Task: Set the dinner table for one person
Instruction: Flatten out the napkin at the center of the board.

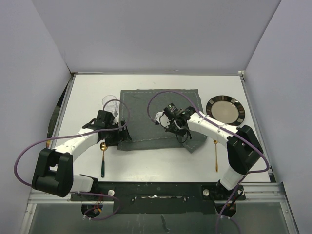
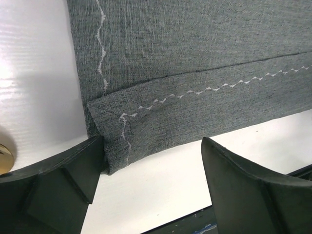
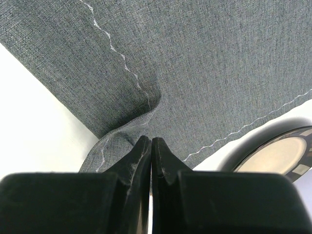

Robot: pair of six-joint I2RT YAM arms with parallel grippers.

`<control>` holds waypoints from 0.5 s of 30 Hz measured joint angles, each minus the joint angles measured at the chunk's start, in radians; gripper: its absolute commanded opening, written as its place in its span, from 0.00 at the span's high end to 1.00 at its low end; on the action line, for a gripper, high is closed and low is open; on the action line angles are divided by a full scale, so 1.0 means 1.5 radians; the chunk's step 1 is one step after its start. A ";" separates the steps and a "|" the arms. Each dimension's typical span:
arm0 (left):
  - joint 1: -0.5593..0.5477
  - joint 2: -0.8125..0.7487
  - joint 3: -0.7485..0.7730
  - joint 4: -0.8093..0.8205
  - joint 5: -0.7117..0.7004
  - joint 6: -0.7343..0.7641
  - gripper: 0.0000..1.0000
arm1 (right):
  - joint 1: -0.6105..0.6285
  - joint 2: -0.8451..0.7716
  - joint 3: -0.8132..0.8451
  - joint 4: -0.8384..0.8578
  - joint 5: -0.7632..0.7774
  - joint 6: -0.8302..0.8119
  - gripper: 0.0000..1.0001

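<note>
Folded corner of the grey placemat [image 2: 195, 58] lies between the wide-open, empty left pincer [image 2: 153, 190]'s jaws; the shut right pincer [image 3: 151, 146] pinches it farther right.

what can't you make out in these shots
- Clear drinking glass: top view, left arm covers its near side.
- Slim gold utensil: top view, too small to tell fork from knife.
- Round dark-rimmed plate: right wrist view, cut off by the right edge.
- Gold dark-handled spoon: left wrist view, only a sliver at the left edge.
- Dark grey cloth placemat: right wrist view, right gripper hides how much it pinches.
</note>
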 measured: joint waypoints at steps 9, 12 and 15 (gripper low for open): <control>0.001 0.006 -0.011 0.025 0.018 -0.001 0.52 | 0.000 0.002 0.000 0.002 0.001 0.000 1.00; 0.001 0.010 -0.011 0.027 0.026 0.002 0.63 | 0.000 0.016 0.000 0.005 0.002 0.000 1.00; 0.001 0.012 -0.011 0.027 0.032 0.006 0.65 | 0.000 0.041 0.001 0.008 0.003 0.004 0.99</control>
